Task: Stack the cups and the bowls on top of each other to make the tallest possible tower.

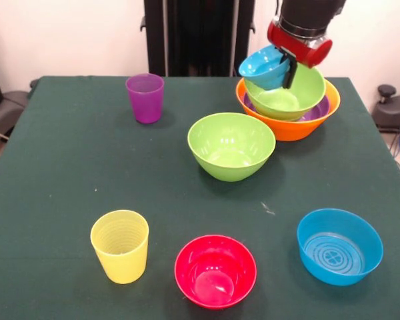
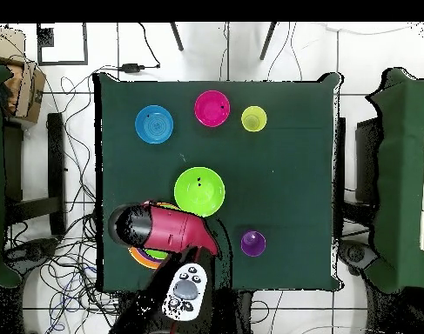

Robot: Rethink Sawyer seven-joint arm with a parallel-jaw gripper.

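My gripper (image 1: 288,69) is shut on the rim of a small blue bowl (image 1: 263,68), holding it tilted just above the left edge of the tower. The tower is a large orange bowl (image 1: 300,127) with a shallow purple bowl (image 1: 318,112) and a lime green bowl (image 1: 290,97) nested in it. In the overhead view my arm (image 2: 154,226) covers most of the tower; only slivers of its three bowls show. A second lime green bowl (image 1: 231,145) (image 2: 199,191) sits loose at mid-table. The purple cup (image 1: 145,97) (image 2: 252,243) and the ribbed yellow cup (image 1: 120,245) (image 2: 254,118) stand upright.
A pink-red bowl (image 1: 215,270) (image 2: 212,108) and a larger blue bowl (image 1: 339,245) (image 2: 154,123) rest near the table's front edge in the front view. The green tablecloth (image 1: 67,167) covers the table. The tower stands close to the table's far right corner.
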